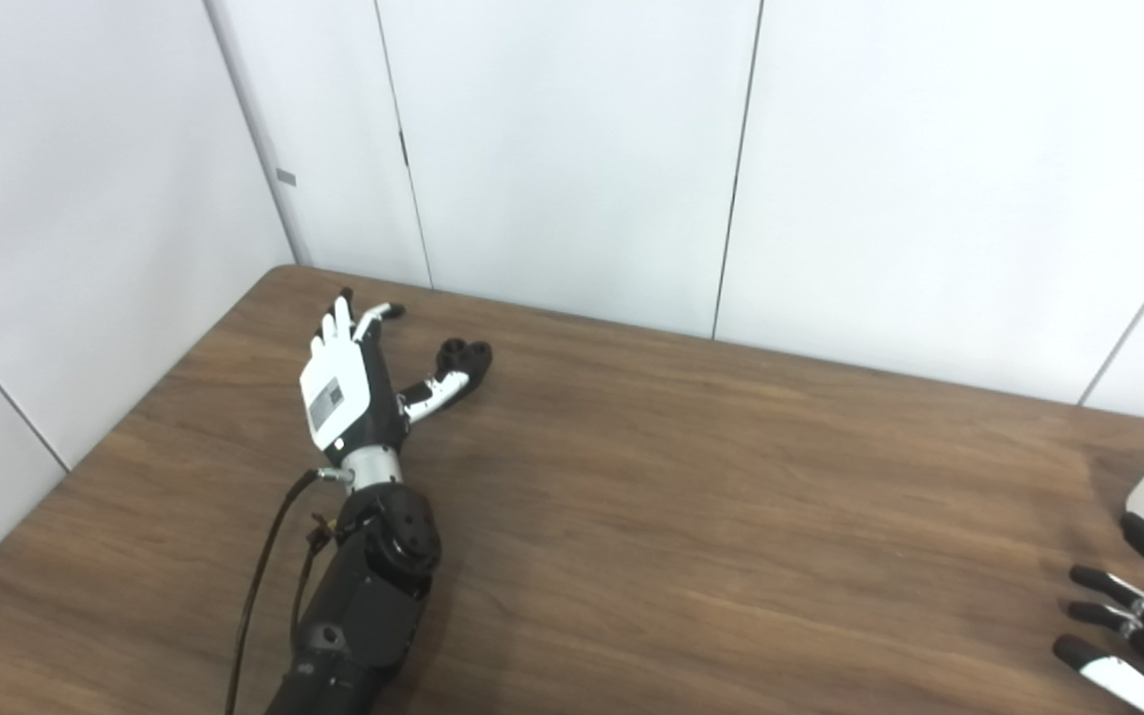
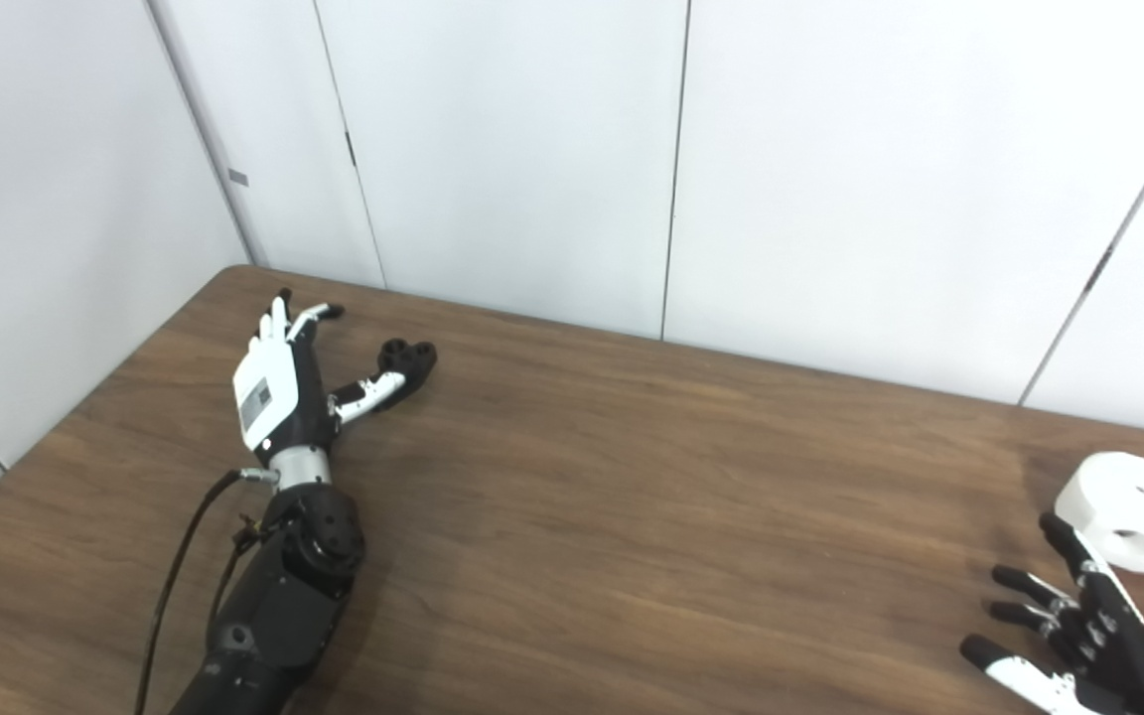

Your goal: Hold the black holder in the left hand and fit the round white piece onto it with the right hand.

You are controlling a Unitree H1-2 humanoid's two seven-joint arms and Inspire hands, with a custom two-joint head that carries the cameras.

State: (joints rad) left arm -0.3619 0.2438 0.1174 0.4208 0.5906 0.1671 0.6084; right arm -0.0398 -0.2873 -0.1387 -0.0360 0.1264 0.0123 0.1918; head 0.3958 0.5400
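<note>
Lying beside left fingers [image 1: 349,316]: black holder [image 1: 465,359]

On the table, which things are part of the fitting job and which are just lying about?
Part of the job:
- black holder, at the thumb of the open left robot hand, not yet gripped
- white piece, on the table by the open right robot hand, not yet picked up

Just lying about:
- nothing else lies on the table; only the left arm's cable trails over it
</note>
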